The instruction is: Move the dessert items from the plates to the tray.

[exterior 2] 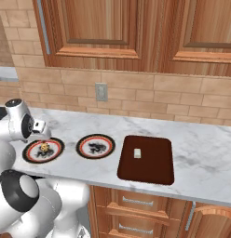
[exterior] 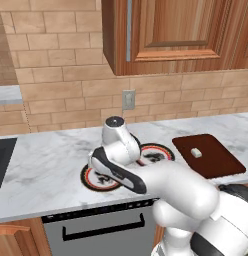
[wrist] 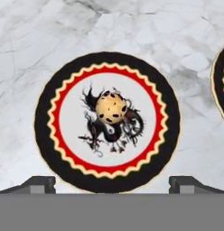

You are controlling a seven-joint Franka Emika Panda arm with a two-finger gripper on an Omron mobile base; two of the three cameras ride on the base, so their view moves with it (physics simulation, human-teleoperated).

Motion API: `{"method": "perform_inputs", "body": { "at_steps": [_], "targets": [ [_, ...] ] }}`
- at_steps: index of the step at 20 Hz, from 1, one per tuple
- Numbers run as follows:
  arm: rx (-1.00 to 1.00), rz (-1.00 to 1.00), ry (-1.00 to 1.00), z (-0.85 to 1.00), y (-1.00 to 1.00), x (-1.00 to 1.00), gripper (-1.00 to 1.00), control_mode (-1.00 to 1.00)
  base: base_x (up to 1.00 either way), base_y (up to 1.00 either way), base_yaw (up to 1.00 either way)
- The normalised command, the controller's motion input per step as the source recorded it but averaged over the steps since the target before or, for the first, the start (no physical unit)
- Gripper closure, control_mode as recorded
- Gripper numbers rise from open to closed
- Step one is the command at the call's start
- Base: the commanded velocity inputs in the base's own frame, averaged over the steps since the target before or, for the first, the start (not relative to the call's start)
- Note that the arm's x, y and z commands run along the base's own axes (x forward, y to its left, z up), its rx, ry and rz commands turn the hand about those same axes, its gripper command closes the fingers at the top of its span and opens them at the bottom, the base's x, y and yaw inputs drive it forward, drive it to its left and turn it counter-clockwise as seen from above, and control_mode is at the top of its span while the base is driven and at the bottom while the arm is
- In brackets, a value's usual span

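Note:
A round tan cookie with dark spots lies at the centre of the left plate, also seen as cookie on plate. My gripper hovers straight above this plate, open, its fingertips wide apart and nothing between them. The second plate beside it is bare. To its right the dark reddish-brown tray carries the white cube. From the left base view my arm covers part of the left plate; the tray and cube sit at the right.
The marble counter runs along a brick wall with an outlet. Wooden wall cabinets hang above. A dark cooktop lies at the far left, and a dishwasher front sits under the counter edge.

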Motion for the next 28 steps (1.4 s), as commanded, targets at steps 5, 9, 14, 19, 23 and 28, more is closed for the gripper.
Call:
{"method": "perform_inputs", "body": {
  "at_steps": [5, 9, 14, 19, 23, 28],
  "targets": [
    [0.02, 0.00, 0.00, -0.16, 0.00, 0.04, -1.00, -1.00, 0.00, 0.00, 0.00],
    [0.06, 0.00, 0.00, -0.34, 0.07, 0.31, -1.00, -1.00, 0.00, 0.00, 0.00],
    [0.07, 0.00, 0.00, -0.18, 0.14, 0.39, -1.00, -1.00, 0.00, 0.00, 0.00],
    [0.01, 0.00, 0.00, -0.12, 0.27, 0.44, -1.00, -1.00, 0.00, 0.00, 0.00],
    [-0.02, 0.00, 0.00, -0.13, 0.15, 0.26, -1.00, -1.00, 0.00, 0.00, 0.00],
    [-0.05, 0.00, 0.00, -0.24, 0.00, 0.18, -1.00, -1.00, 0.00, 0.00, 0.00]
  ]
}}
